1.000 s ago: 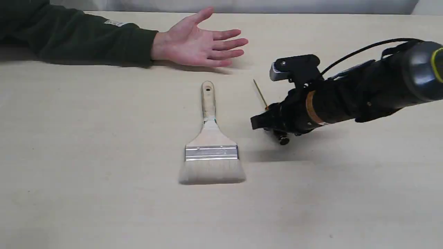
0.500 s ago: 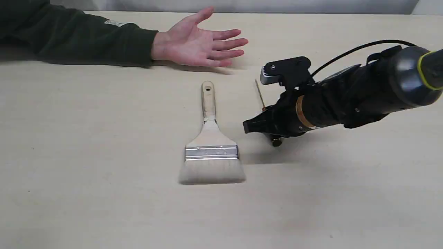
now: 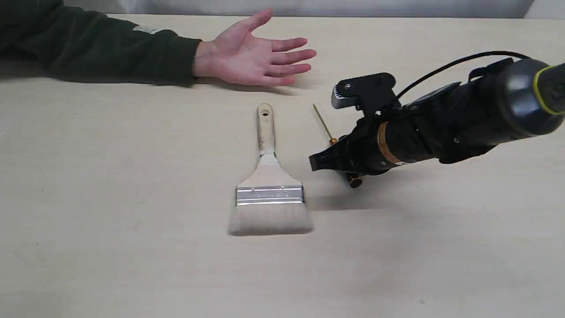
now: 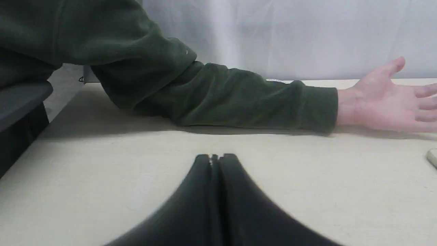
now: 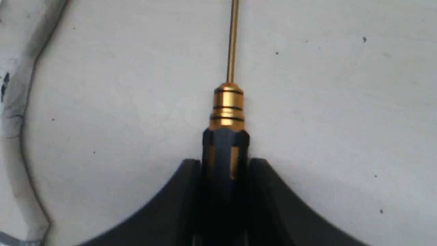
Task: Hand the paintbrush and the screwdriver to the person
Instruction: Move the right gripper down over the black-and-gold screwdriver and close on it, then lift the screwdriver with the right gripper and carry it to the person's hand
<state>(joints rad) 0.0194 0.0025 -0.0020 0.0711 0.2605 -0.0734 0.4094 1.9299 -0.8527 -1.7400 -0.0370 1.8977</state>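
Note:
The paintbrush (image 3: 269,185) lies flat at mid-table, bristles toward the near edge and its holed wooden handle pointing at the person's open palm (image 3: 251,55). Just right of the brush, my right gripper (image 3: 340,160) is low over the table and shut on the screwdriver (image 3: 325,128) by its black handle. The thin shaft sticks out toward the hand. The right wrist view shows the screwdriver (image 5: 227,102) with its gold rings past the right gripper (image 5: 223,165). My left gripper (image 4: 215,158) is shut and empty, apart from the person's green sleeve (image 4: 239,99) and hand (image 4: 385,99).
The pale wooden table (image 3: 110,221) ends at a white wall behind the hand. The person's forearm (image 3: 97,48) lies along the far left. My right arm (image 3: 463,117) with its black cable spans the right side. A dark object (image 4: 17,112) stands off the table's corner.
My right arm has shifted left toward the brush. In the last half second the screwdriver's shaft has swung left, its tip now nearer the hand. Brush and hand are unmoved.

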